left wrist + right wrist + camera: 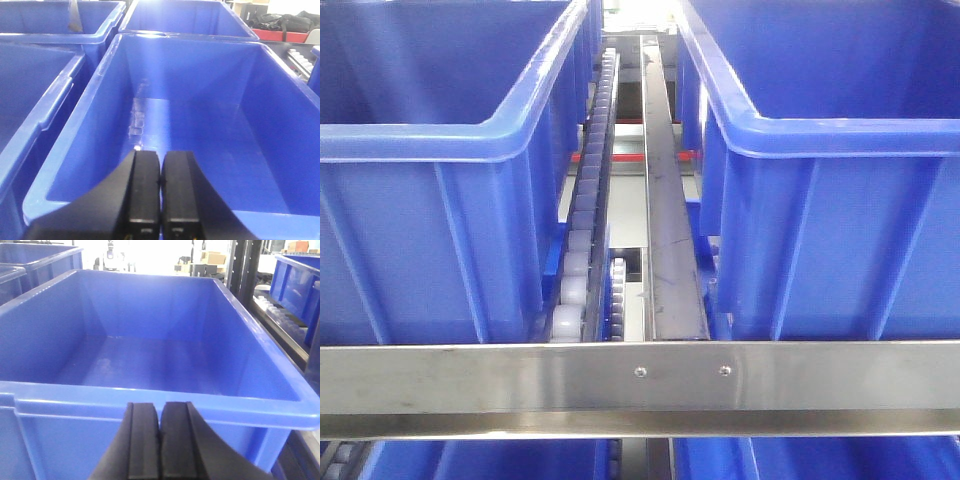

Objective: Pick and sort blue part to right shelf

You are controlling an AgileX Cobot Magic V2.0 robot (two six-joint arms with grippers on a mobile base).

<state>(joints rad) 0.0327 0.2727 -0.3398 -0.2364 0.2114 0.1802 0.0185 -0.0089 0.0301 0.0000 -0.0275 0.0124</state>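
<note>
Blue bins [430,150] on roller racking everywhere, no blue part seen, both sets of fingers [160,200] [160,440] pressed together empty, so searching's probably needed first.

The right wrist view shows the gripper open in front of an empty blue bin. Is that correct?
Not quite. In the right wrist view the right gripper is shut, its two pads pressed together with nothing between them. The blue bin in front of it does look empty.

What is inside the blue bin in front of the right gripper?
Nothing visible: the blue bin shows a bare floor. The shut right gripper and the near wall hide its nearest floor strip.
</note>
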